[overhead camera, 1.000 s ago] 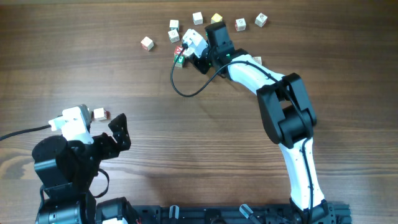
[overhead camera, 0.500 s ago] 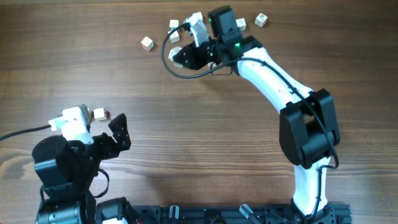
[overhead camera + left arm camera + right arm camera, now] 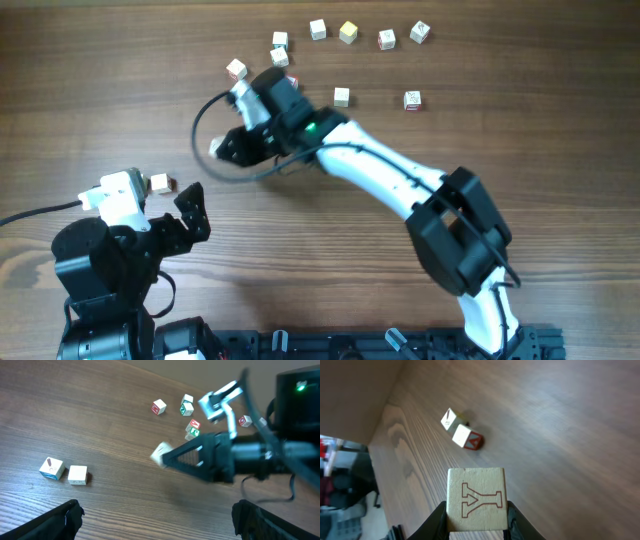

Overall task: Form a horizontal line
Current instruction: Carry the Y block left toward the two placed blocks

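Note:
The horizontal line is a pair of whitish cubes (image 3: pixel 160 183) touching side by side at the left of the table. The pair also shows in the left wrist view (image 3: pixel 65 471) and the right wrist view (image 3: pixel 461 429), where one cube has a red face. My right gripper (image 3: pixel 225 147) hangs to the right of and beyond the pair, shut on a whitish cube (image 3: pixel 476 497) with a red outlined "Y". That held cube (image 3: pixel 160 453) is off the wood. My left gripper (image 3: pixel 156 512) stands open near the pair, nothing between its fingers.
Several loose cubes lie along the back: one (image 3: pixel 236 68) at the left, a yellowish one (image 3: pixel 348 31), and two nearer ones (image 3: pixel 342 96) (image 3: pixel 411 99). A black cable (image 3: pixel 200 125) loops off the right wrist. The left arm's base (image 3: pixel 95 265) fills the front left.
The right arm has swung from the cubes at the back leftward and toward the front, carrying its cube closer to the pair. The left arm has not moved.

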Robot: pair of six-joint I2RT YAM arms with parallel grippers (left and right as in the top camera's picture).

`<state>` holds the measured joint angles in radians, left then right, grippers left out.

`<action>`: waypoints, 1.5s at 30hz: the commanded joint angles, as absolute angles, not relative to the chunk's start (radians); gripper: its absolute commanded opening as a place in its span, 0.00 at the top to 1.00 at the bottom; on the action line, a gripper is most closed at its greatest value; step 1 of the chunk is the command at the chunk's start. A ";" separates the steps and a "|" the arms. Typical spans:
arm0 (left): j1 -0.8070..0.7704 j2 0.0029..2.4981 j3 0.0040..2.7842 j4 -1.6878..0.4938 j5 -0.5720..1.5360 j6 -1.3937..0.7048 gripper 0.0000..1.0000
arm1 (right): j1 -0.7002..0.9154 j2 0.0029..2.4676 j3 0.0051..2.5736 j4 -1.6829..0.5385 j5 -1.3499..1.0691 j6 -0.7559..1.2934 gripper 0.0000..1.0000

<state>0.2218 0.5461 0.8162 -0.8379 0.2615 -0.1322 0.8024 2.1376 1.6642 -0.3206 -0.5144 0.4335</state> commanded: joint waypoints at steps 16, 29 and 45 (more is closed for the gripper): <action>0.284 0.779 1.122 -0.915 -0.014 -0.051 0.00 | 0.849 2.152 1.659 -0.321 -0.343 0.653 0.96; 0.665 1.294 1.721 -1.198 0.162 -0.058 0.00 | 0.923 2.209 1.658 -0.182 -0.248 0.770 0.95; 0.691 1.364 1.721 -1.274 0.194 -0.121 0.00 | 1.061 2.254 1.658 -0.086 0.269 0.767 0.95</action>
